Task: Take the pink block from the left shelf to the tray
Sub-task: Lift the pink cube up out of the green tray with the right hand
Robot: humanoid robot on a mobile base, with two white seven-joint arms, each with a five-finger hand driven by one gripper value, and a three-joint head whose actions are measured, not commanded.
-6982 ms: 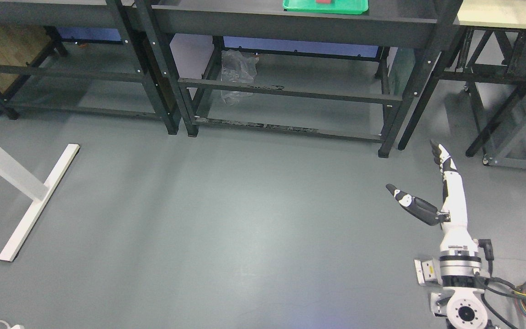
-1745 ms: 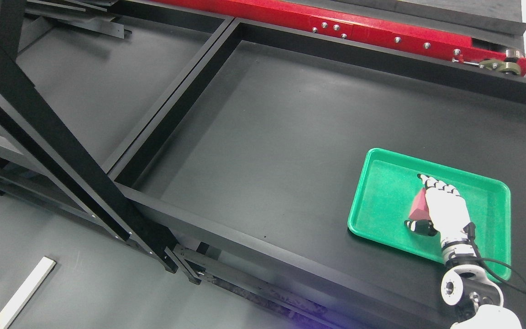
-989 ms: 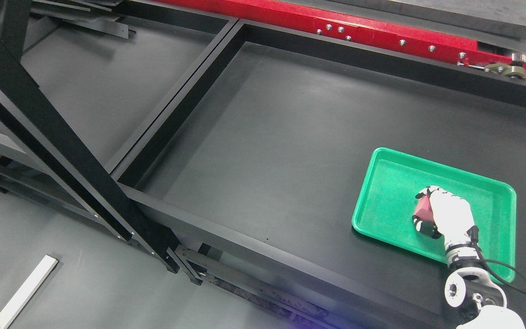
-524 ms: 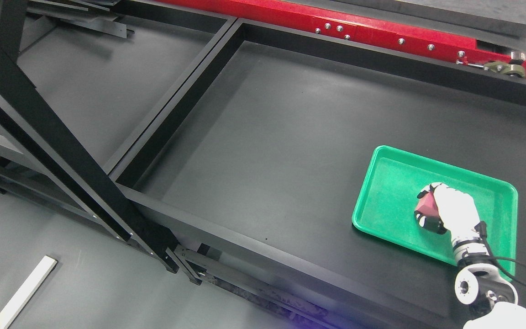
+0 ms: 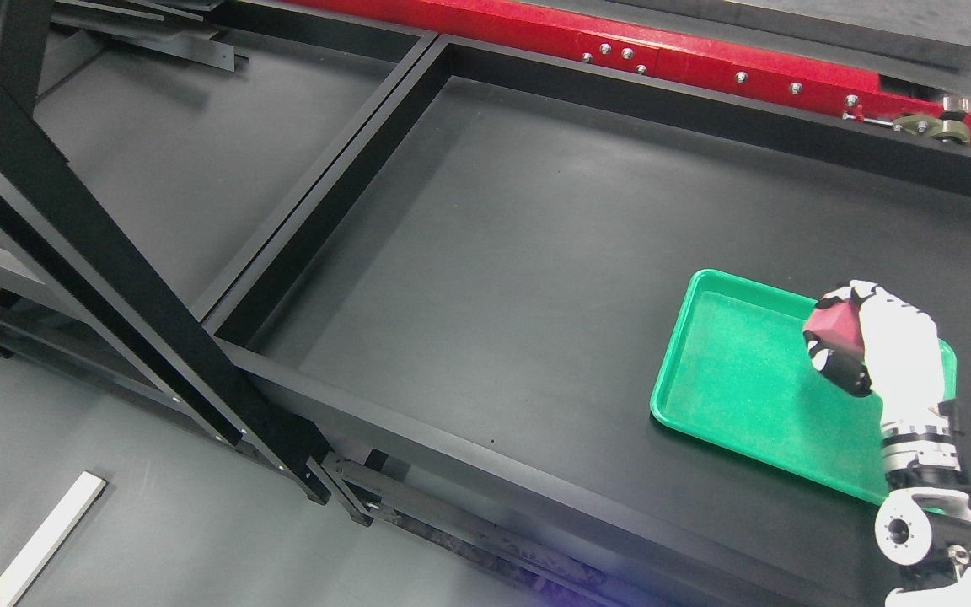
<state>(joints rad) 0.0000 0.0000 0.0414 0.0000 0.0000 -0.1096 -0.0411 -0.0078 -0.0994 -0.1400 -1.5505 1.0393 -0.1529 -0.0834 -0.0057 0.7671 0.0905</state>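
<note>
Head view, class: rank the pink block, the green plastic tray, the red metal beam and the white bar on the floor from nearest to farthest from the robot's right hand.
1. Pink block: gripped in the right hand.
2. Green plastic tray: directly beneath and left of the hand.
3. Red metal beam: along the shelf's far edge, top.
4. White bar: on the floor, bottom left.
</note>
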